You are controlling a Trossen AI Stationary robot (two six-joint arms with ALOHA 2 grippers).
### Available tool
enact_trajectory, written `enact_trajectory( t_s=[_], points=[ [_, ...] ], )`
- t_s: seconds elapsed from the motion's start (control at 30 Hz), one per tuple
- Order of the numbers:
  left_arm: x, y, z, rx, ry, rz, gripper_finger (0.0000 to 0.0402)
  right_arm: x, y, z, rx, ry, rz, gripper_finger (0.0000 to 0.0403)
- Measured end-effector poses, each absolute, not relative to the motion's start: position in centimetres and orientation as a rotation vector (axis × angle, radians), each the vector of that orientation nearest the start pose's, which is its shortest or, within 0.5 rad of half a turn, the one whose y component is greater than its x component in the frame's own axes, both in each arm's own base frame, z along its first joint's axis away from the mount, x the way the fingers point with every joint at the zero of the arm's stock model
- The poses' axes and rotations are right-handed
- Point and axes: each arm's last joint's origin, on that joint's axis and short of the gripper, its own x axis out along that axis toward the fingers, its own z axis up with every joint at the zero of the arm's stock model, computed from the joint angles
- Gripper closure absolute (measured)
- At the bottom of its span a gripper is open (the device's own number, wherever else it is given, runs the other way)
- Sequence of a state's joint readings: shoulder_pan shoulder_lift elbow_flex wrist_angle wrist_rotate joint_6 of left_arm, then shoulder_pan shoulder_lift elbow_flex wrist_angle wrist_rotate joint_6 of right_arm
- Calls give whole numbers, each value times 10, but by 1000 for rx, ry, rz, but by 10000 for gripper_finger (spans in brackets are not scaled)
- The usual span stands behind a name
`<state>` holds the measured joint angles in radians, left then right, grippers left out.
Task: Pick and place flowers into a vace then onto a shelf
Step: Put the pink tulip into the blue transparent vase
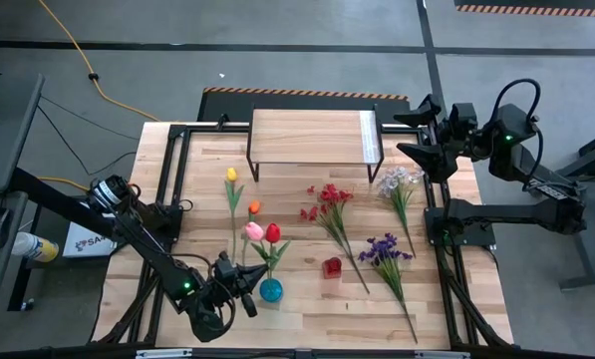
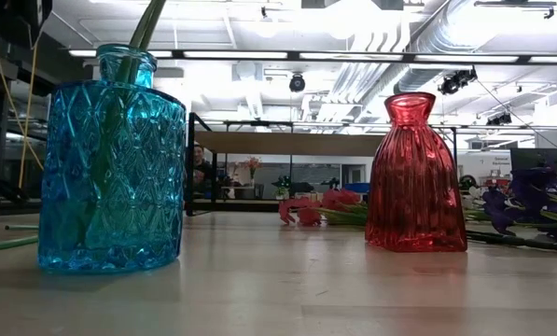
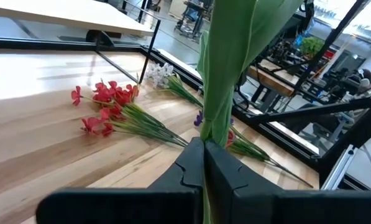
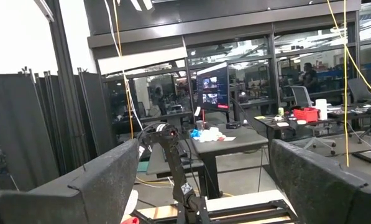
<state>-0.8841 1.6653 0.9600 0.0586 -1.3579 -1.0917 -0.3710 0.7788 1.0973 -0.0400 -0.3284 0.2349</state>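
Red tulip (image 1: pixel 272 232) stem in blue vase (image 1: pixel 270 289), upright, bloom tilting toward shelf (image 1: pixel 312 135); left gripper (image 1: pixel 245 295) clamped on stem (beside vase). Right gripper (image 1: pixel 417 128) spread wide, idle by shelf.

Robotics lab in an open industrial office, exposed ceiling ducts (image 2: pixel 418 56), glass partitions (image 4: pixel 253 81), monitor-topped desks (image 4: pixel 225 140), taped concrete floor (image 1: pixel 307 50)

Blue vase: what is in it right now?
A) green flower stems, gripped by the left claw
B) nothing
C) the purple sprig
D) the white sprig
A: green stems rise from the blue vase, and the left claw is shut on them.
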Motion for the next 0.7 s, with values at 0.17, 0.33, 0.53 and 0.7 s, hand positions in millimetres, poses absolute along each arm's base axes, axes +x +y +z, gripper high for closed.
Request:
enact_trajectory(
  t_s=[0.17, 0.33, 0.53, 0.7],
  points=[
    [231, -237, 208, -480, 24, 521, 350, 132, -41, 449, 138, -265, -11, 49],
    [231, -237, 208, -483, 39, 507, 339, 131, -41, 449, 138, -265, -11, 49],
    [231, -237, 208, -478, 27, 519, 307, 131, -41, 449, 138, -265, -11, 49],
    [231, -237, 208, -476, 23, 523, 254, 131, -41, 449, 138, -265, -11, 49]
  ],
)
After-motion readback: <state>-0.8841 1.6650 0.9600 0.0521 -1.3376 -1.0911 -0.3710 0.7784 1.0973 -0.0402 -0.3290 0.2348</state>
